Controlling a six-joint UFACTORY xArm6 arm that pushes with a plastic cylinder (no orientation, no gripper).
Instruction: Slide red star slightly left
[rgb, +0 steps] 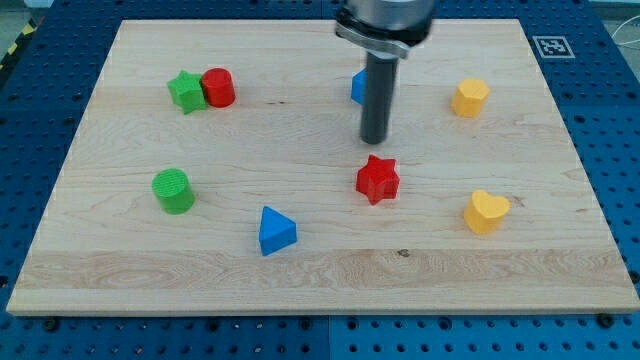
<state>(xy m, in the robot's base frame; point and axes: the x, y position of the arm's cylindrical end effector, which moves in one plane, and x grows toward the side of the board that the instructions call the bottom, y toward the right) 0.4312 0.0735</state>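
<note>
The red star lies right of the board's middle. My tip stands just above the star toward the view's top, a small gap apart from it. A blue block sits behind the rod and is partly hidden by it, so its shape is unclear.
A green star touches a red cylinder at the upper left. A green cylinder is at the left. A blue triangle lies lower middle. A yellow hexagon and a yellow heart are at the right.
</note>
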